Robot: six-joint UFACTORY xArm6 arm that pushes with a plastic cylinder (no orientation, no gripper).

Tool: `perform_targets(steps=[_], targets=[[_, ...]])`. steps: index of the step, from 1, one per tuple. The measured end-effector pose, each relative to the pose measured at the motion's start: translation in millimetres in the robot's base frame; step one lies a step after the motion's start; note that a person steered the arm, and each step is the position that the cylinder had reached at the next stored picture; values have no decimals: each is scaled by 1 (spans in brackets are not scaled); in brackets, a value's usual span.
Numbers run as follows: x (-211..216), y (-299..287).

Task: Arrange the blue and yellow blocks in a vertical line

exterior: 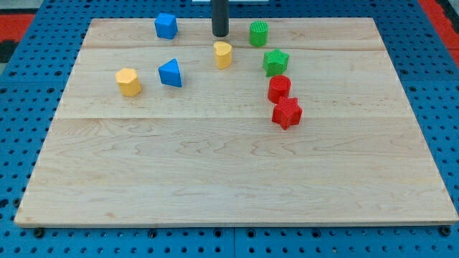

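My tip stands near the view's top, just above the yellow rounded block, with a small gap between them. A blue cube lies to the tip's left, near the top edge. A blue triangular block lies lower left of the tip. A yellow hexagonal block lies further left, beside the blue triangular block.
A green cylinder stands just right of the tip. A green star, a red cylinder-like block and a red star run downward on the right. The wooden board lies on a blue pegboard.
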State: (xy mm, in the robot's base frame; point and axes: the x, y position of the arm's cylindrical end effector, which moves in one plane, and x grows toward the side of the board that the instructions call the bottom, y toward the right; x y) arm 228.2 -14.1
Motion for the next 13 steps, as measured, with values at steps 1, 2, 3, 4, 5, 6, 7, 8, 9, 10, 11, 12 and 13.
perform_targets(steps=[1,2,3,4,5,6,7,8,9,10,11,12,13], targets=[[0,37],[0,49],[2,48],[21,33],[56,30],[55,-18],[55,-58],[69,-7],[86,-36],[79,-95],[72,-126],[52,-81],[-4,-62]])
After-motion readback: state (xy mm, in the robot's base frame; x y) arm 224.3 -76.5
